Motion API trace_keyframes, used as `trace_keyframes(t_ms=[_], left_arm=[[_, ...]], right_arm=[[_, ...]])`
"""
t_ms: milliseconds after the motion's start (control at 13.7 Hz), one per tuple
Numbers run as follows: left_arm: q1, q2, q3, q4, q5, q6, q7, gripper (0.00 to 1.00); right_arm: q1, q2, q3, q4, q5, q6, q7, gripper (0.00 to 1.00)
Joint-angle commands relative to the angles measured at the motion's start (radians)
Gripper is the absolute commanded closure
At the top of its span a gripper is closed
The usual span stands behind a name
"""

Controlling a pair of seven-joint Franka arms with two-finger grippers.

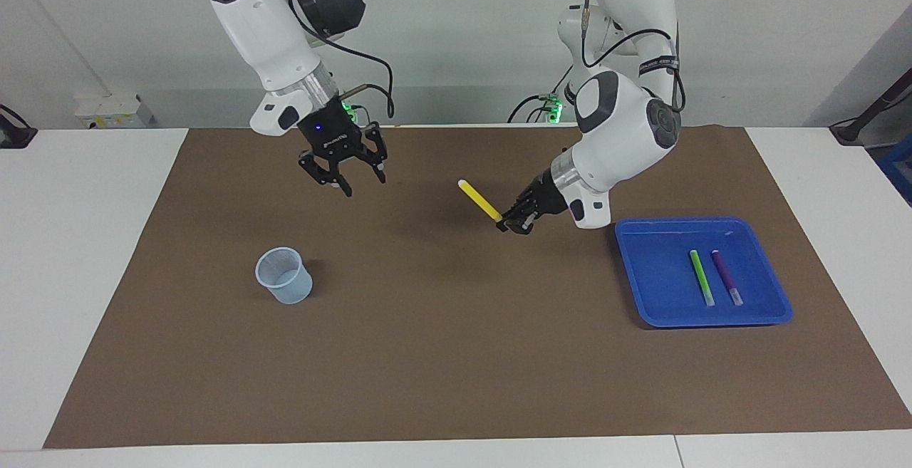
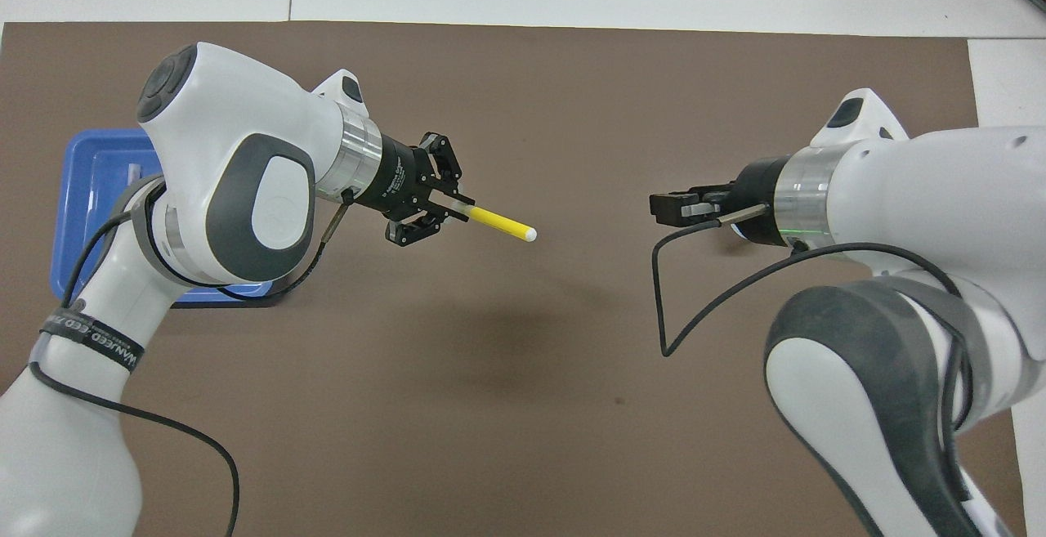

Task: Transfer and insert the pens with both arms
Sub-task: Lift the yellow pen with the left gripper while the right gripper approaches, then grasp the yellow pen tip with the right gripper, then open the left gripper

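My left gripper [image 1: 514,223] [image 2: 445,212] is shut on one end of the yellow pen [image 1: 479,199] [image 2: 500,225]. It holds the pen in the air over the middle of the mat, pale tip pointing toward the right arm's end. The right gripper [image 1: 365,184] [image 2: 666,203] hangs open over the mat, facing the pen's tip across a gap, with nothing between its fingers. The green pen [image 1: 701,277] and the purple pen [image 1: 727,277] lie side by side in the blue tray [image 1: 645,290]. In the overhead view the left arm hides both of them.
A pale translucent cup [image 1: 284,285] stands upright on the brown mat [image 1: 456,354] toward the right arm's end; the right arm covers it in the overhead view. The blue tray [image 2: 94,185] sits at the left arm's end.
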Motion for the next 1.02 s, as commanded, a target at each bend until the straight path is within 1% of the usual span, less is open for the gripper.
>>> trace_keyframes(t_ms=[0,146,365,511,730,803,949], left_arm=[[-0.017,-0.024,0.014,-0.036,-0.037,0.038,-0.077,1.0],[-0.026,-0.024,0.013,-0.036,-0.039,0.039,-0.125,1.0],[-0.079,-0.025,0.011,-0.06,-0.041,0.119,-0.323,1.0],[-0.111,-0.025,0.011,-0.066,-0.041,0.151,-0.347,1.0],[-0.115,-0.025,0.01,-0.066,-0.042,0.151,-0.362,1.0],[-0.115,-0.025,0.01,-0.066,-0.05,0.15,-0.362,1.0],[-0.115,-0.031,0.01,-0.077,-0.056,0.147,-0.357,1.0]], right_arm=[[0.026,0.037,0.005,0.02,0.026,0.061,-0.043,0.43],[0.057,0.054,0.01,0.039,0.026,0.061,-0.033,0.43],[0.06,0.055,0.015,0.05,0.028,0.068,-0.03,0.43],[0.059,0.057,0.047,0.054,0.028,0.072,-0.012,0.43],[0.06,0.057,0.056,0.054,0.015,0.078,-0.02,0.43],[0.06,0.055,0.055,0.051,0.012,0.079,-0.033,0.43],[0.056,0.054,0.055,0.044,0.009,0.069,-0.119,0.43]])
